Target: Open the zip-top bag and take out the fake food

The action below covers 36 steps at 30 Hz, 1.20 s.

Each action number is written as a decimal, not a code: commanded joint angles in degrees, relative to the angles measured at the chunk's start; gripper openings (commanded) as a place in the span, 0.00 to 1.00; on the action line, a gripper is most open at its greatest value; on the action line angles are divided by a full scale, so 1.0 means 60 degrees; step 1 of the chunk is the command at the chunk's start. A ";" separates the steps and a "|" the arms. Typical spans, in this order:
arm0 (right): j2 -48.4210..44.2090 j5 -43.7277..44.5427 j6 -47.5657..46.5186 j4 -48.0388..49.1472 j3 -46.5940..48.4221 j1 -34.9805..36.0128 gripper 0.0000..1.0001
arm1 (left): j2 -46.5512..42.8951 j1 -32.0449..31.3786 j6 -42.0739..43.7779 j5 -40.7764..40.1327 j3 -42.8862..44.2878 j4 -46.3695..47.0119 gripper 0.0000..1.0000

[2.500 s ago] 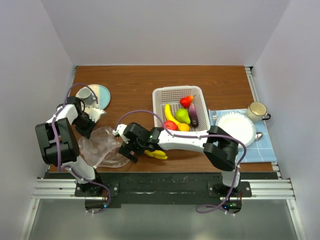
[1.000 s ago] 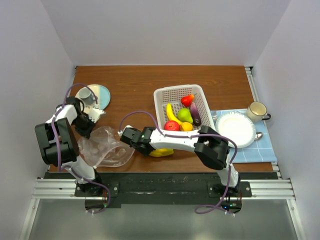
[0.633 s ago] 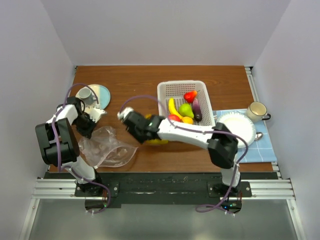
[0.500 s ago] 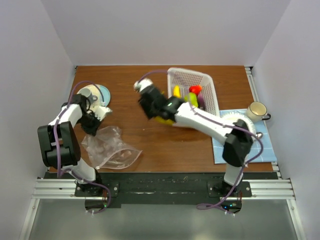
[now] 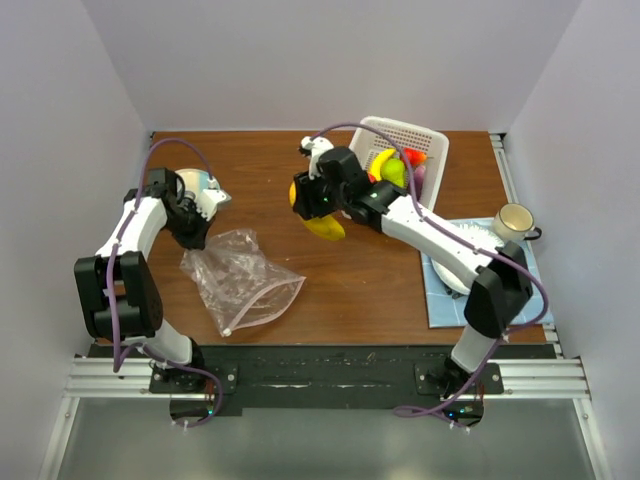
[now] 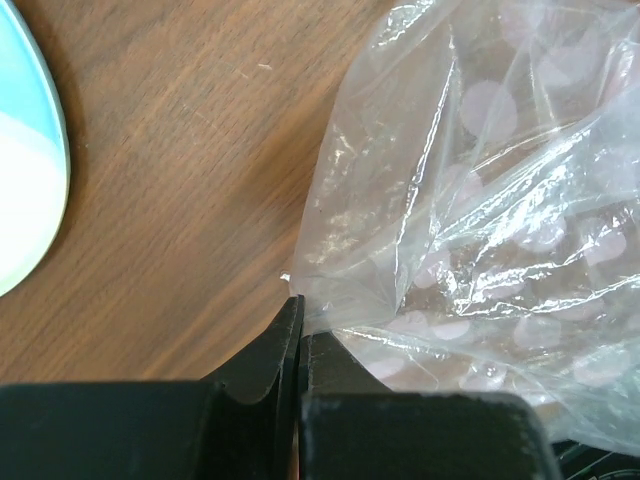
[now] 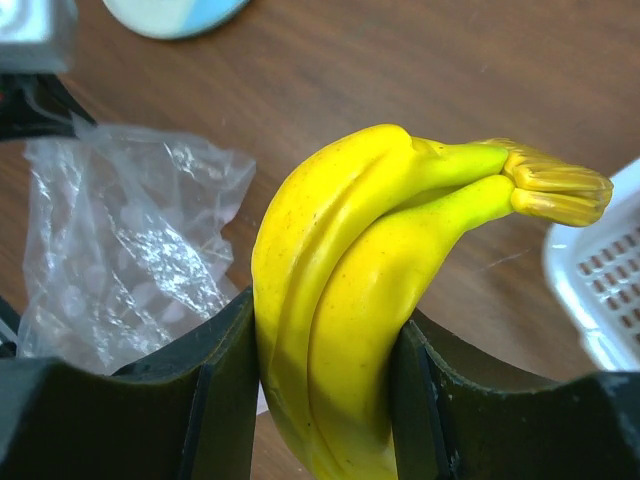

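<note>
Left gripper [image 6: 298, 322]: jaws pressed together on corner of zip-top bag [image 6: 470, 180], probably so that bag is anchored. Bag is spread just ahead of fingertips.

Right gripper [image 7: 322, 350]: clamped on yellow banana bunch [image 7: 350, 270], held clear of bag, which is seen below-left. Just beyond, white basket [image 5: 400, 126] with other fake food [image 5: 392, 170], likely drop place.

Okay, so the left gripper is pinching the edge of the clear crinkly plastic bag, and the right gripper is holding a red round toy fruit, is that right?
Not quite. The right gripper is holding a yellow plastic banana bunch, not a red round fruit. The right wrist view shows it clamped between the fingers. The left gripper is indeed pinching the edge of the clear crinkly plastic bag.
</note>
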 commanded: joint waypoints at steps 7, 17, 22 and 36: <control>0.0231 0.0392 0.0465 0.1384 0.1267 -0.1899 0.02 | -0.0266 0.0013 -0.0151 0.0211 0.0020 -0.0069 0.00; 0.2427 0.2766 -0.0721 0.0564 0.3160 -0.2809 0.11 | -0.0237 0.0013 -0.0239 0.0299 0.0035 0.0019 0.00; 0.2999 0.3278 -0.0707 0.0594 0.2926 -0.2897 0.99 | -0.0207 0.0013 -0.0224 0.0241 -0.0024 0.0078 0.00; 0.0088 0.4216 -0.0357 0.1033 -0.1011 -0.2340 0.99 | -0.0090 0.0013 -0.0268 0.0109 0.0196 -0.0010 0.00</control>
